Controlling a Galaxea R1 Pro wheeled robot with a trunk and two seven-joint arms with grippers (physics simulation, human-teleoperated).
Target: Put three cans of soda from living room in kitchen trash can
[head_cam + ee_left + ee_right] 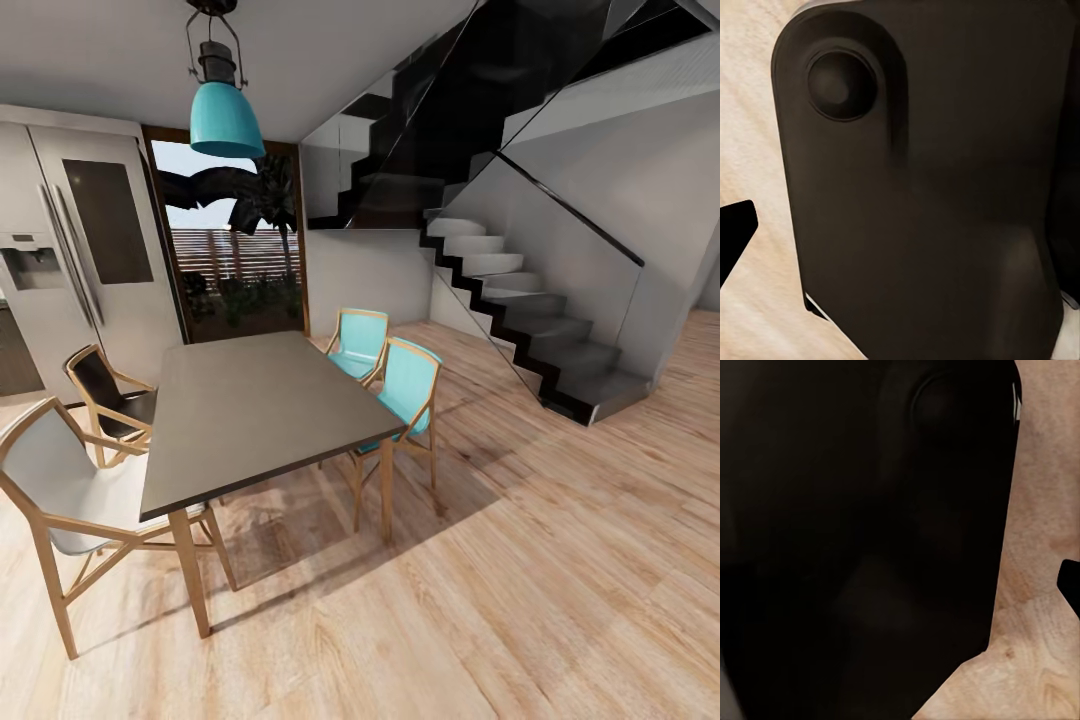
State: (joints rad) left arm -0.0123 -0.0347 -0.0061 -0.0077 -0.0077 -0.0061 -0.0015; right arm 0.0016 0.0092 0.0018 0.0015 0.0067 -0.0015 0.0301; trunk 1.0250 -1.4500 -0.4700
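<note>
Kitchen (300, 300) with dark table (250, 410) ahead; either end effector's state cannot be told

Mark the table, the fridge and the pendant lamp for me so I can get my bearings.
table (255, 410): head view, bare middle of its dark top.
fridge (75, 290): head view, on its steel door by the handles.
pendant lamp (226, 122): head view, on its teal shade.

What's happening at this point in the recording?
Nothing is being handled right now. The head view looks across the kitchen: a dark table with turquoise chairs, a steel fridge, a teal pendant lamp and a staircase on the right. Both wrist views face dark robot housing over the wood floor, so the robot looks in transit.
</note>
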